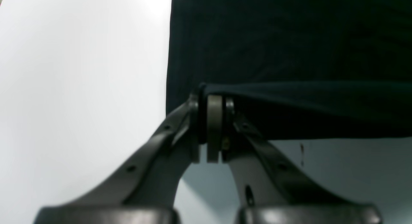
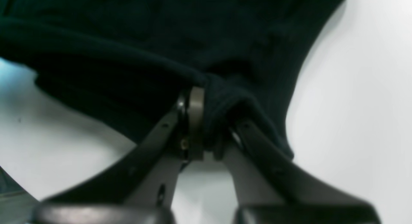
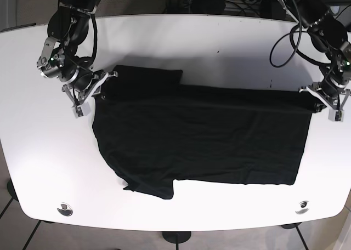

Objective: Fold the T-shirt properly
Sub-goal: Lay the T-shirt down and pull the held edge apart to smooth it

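Shirt [image 3: 203, 135] is black, spread flat across mid worktop [image 3: 164, 36], long axis running 9 to 3 o'clock in base view. A folded strip lies doubled along its 12 o'clock edge, with one sleeve poking out at about 10 o'clock and a notched lower hem corner near 7 o'clock.

Left gripper [image 1: 210, 127] sits at the shirt's 3 o'clock end in base view [image 3: 323, 99]. Base view only shows it touching the cloth edge; the left wrist view shows more: jaws nearly closed, pinching the corner of the raised folded edge [image 1: 289, 92], with flat cloth beyond it toward 12 o'clock and bare worktop at 9 o'clock.

Right gripper [image 2: 206, 124] is at the shirt's 9–10 o'clock end in base view [image 3: 90, 88], by the sleeve. Right wrist view shows the jaws narrow and clamped on a bunched wad of dark fabric [image 2: 222, 98], cloth draping off toward 5 o'clock, white worktop at 3 o'clock. Bunching is not readable from base view.

Base view alone shows the whole outline, wrinkles in the lower half, and two round fittings [image 3: 64, 209] near the worktop's 6 o'clock edge.
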